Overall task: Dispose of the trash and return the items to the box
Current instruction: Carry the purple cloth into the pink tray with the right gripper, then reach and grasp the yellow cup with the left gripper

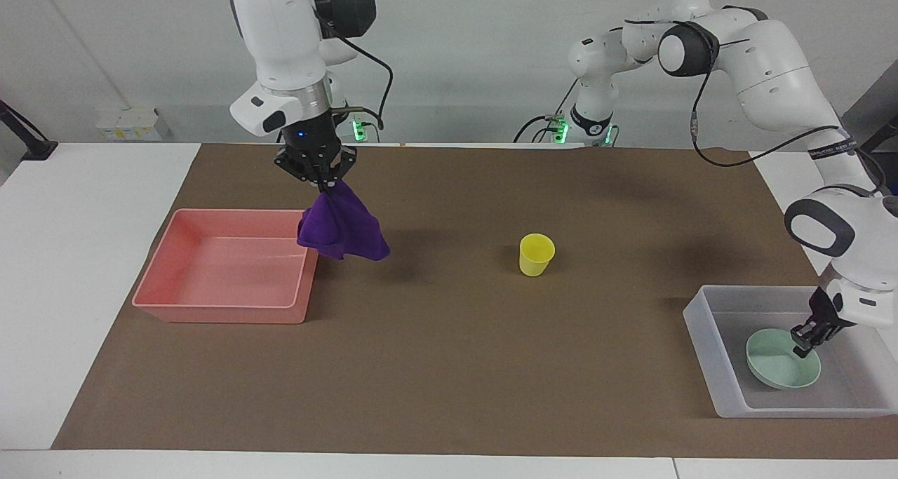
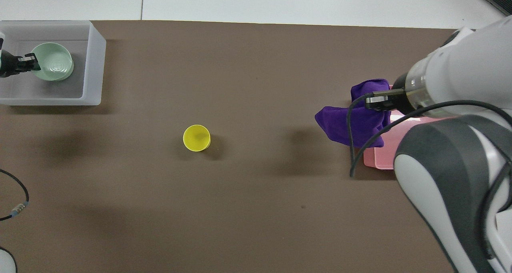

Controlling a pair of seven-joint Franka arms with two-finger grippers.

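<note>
My right gripper (image 1: 320, 178) is shut on the top of the purple trash rag (image 1: 342, 226), which hangs in the air over the pink bin's wall nearest the cup. In the overhead view the rag (image 2: 352, 119) shows beside the right arm. The mint-green bowl (image 1: 779, 370) sits low in the translucent box (image 1: 705, 339) at the left arm's end. My left gripper (image 1: 807, 339) is opening at the bowl's rim. In the overhead view the left gripper (image 2: 29, 62) reaches into the box (image 2: 94, 61) beside the bowl (image 2: 54, 61). The yellow cup (image 1: 537, 254) stands upright mid-mat, also the cup (image 2: 196, 137) from above.
The pink bin (image 1: 224, 304) lies at the right arm's end of the brown mat, with nothing in it; from above the pink bin (image 2: 382, 161) is mostly covered by the right arm. The left arm's own cable hangs in the air.
</note>
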